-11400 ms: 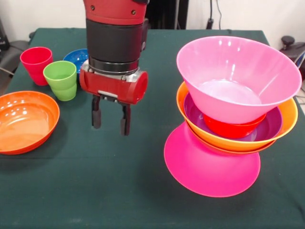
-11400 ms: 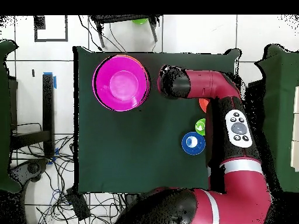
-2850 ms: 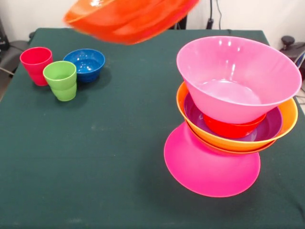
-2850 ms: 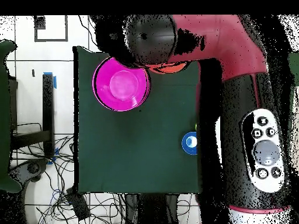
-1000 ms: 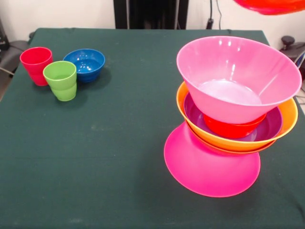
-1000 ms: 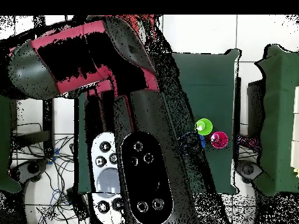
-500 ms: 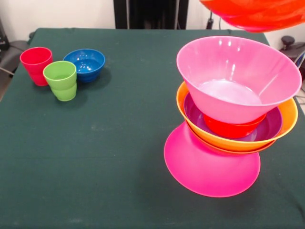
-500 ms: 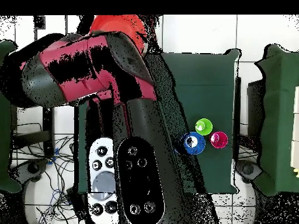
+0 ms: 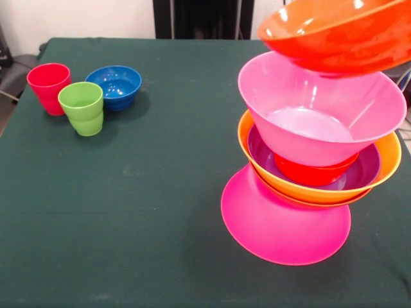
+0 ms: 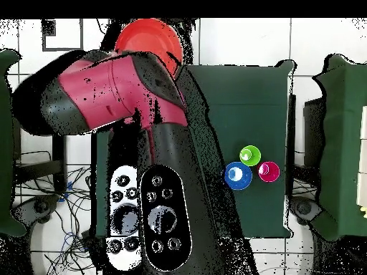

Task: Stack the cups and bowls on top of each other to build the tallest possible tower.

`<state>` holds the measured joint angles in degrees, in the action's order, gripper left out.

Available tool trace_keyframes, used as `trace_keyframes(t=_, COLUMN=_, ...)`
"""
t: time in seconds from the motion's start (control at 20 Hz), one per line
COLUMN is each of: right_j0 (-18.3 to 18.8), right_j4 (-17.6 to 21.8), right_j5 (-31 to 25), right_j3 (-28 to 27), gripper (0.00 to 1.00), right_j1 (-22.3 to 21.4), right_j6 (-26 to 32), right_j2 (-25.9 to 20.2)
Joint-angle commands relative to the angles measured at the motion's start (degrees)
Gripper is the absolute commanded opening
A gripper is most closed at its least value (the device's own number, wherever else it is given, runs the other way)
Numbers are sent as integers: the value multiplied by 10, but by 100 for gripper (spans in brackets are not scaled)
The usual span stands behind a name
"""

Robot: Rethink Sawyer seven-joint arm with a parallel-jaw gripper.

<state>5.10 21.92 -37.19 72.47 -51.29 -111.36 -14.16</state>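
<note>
In the front view my gripper does not show, so I cannot tell there how it stands. A red-orange bowl [image 9: 337, 35] hangs tilted at the top right, just above the light pink bowl [image 9: 321, 106] that sits highest on the tower [image 9: 308, 167]; whether the two touch I cannot tell. Under the pink bowl I see a small red bowl [image 9: 314, 173], then a purple bowl [image 9: 359, 173], then a large orange bowl [image 9: 385, 154], and at the bottom a hot pink bowl [image 9: 282, 224] turned upside down on the green table [image 9: 148, 212]. Far to the left of the tower stand the red cup [image 9: 49, 87], the green cup [image 9: 82, 108] just beside it, and the blue bowl [image 9: 114, 86] close behind the green cup.

In the overhead view my arm [image 10: 136, 114] covers the tower completely. The red-orange bowl [image 10: 147, 41] shows past the arm's end at the top. My gripper is closed on the red-orange bowl. The green cup [image 10: 249, 155], the red cup [image 10: 269, 171] and the blue bowl [image 10: 238, 176] sit together, well apart to the right of my arm
</note>
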Motion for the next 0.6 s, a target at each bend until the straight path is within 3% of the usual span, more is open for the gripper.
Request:
trace_keyframes(t=0.05, right_j0=-13, right_j4=15, right_j5=42, right_j3=63, gripper=0, right_j1=46, right_j6=-99, right_j2=31)
trace_keyframes(t=0.6, right_j0=-30, right_j4=-4, right_j5=53, right_j3=67, gripper=0, right_j1=58, right_j6=-95, right_j2=60)
